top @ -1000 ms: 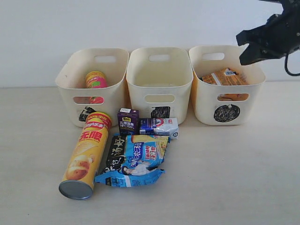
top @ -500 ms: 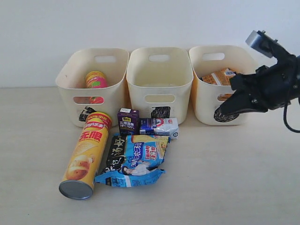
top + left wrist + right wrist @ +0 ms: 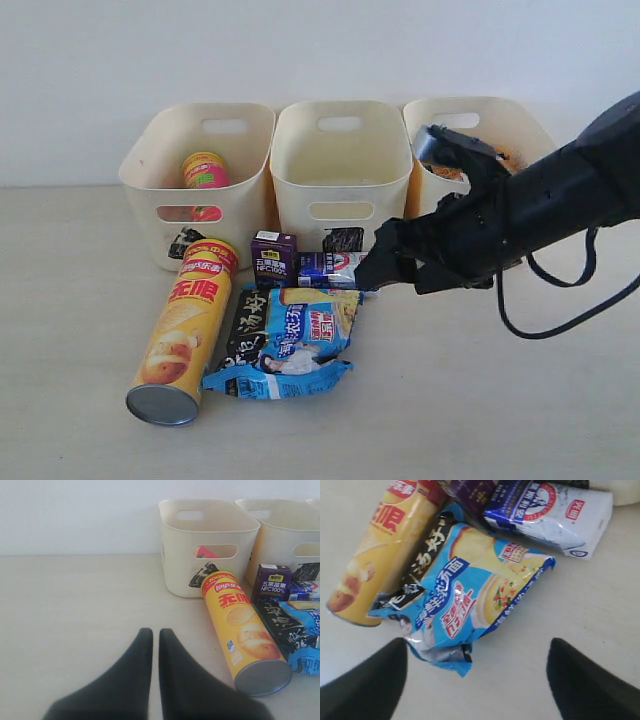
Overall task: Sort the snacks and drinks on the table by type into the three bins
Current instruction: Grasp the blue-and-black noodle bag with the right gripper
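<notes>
Pale tabletop (image 3: 520, 400): with right gripper (image 3: 477, 647) spread wide over blue-white bag (image 3: 470, 600), left gripper (image 3: 155, 632) closed, risks snagging black bag (image 3: 422, 560) partly beneath it.

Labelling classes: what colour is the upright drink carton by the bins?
The carton is dark purple with white lettering; clearest in the left wrist view.

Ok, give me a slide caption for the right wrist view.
Open right gripper hovers above the blue-white bag, yellow chip tube and blue-and-white carton alongside.
</notes>
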